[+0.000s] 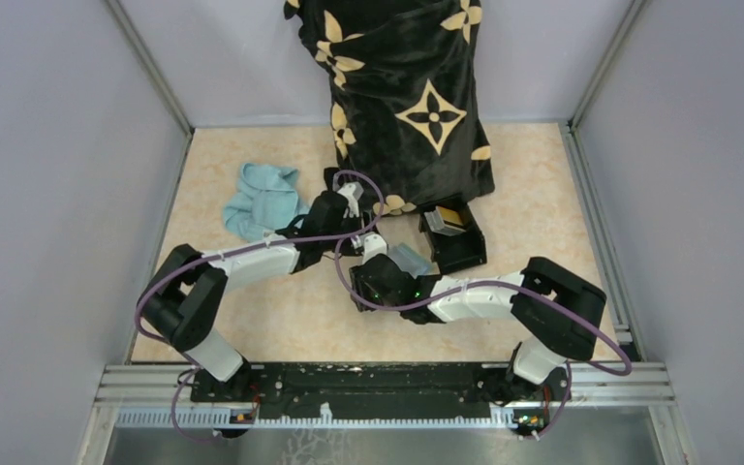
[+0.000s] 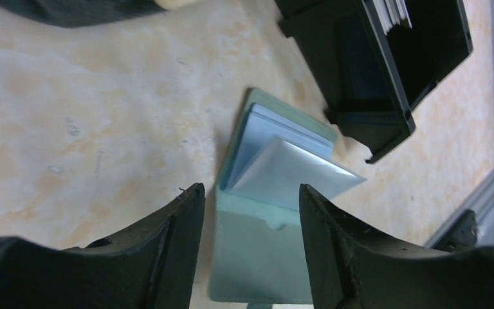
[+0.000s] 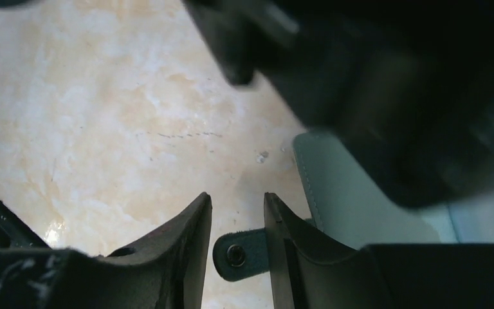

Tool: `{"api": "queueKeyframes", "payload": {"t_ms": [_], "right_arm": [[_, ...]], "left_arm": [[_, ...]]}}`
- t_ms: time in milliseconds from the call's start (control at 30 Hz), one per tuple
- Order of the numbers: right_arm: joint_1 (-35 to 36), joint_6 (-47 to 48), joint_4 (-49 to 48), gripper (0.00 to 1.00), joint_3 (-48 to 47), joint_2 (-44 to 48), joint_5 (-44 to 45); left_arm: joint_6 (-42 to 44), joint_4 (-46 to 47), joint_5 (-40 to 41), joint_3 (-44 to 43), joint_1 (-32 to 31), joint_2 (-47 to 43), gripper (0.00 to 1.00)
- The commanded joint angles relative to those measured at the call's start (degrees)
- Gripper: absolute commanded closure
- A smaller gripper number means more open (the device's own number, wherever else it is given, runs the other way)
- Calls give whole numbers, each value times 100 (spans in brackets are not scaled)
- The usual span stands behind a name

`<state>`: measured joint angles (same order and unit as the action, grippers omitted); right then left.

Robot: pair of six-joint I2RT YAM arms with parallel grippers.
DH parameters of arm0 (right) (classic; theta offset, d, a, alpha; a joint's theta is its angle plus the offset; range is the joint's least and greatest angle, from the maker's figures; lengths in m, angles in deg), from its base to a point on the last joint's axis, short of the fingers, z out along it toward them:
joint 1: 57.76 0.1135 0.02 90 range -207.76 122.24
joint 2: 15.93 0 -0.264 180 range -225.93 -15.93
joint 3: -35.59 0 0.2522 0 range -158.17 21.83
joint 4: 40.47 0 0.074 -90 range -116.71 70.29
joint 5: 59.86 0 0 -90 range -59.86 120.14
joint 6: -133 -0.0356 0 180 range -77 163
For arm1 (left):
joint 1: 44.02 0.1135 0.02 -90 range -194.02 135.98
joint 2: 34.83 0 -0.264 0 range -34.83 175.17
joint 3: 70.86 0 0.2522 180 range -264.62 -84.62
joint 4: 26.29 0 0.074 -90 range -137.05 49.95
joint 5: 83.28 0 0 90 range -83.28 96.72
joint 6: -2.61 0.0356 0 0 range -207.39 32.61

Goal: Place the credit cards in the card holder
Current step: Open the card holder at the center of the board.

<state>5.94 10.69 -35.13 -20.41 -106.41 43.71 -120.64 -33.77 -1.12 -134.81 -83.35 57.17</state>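
Beige marbled tabletop (image 1: 252, 320) floors a grey-walled booth, with a black flower-patterned cloth (image 1: 417, 97) hanging at the far side. Over the table the left pincer (image 2: 249, 190) hangs released, its two fingers apart. The sage-green card holder (image 2: 257, 257) lies flat directly beneath and between them, and a strip of table shows between the left finger and the holder's edge. Just past its fingertips the holder's clear plastic sleeves lie open, one sleeve lifted over the others. Further ahead and to the right of that pincer sits a black box (image 2: 354, 71) with cards (image 2: 392, 9) standing in it. The right pincer (image 3: 237, 199) has the holder's snap tab (image 3: 238, 254) between its fingers, touching the right one; whether the tab is pinched I cannot tell. The holder's body lies just right of that pincer, under the blurred dark left arm.
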Motion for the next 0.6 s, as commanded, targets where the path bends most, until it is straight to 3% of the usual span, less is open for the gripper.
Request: {"api": "queueKeyframes", "payload": {"t_ms": [0, 300, 567], "right_arm": [[49, 535, -64, 64, -395, 2, -711], [3, 603, -72, 64, -356, 30, -896], [-77, 735, -28, 64, -382, -95, -1202]], "left_arm": [[225, 293, -1103, -303, -147, -10, 38], [5, 1107, -2236, -58, -110, 103, 44], [294, 700, -3367, -617, -82, 873, 49]]}}
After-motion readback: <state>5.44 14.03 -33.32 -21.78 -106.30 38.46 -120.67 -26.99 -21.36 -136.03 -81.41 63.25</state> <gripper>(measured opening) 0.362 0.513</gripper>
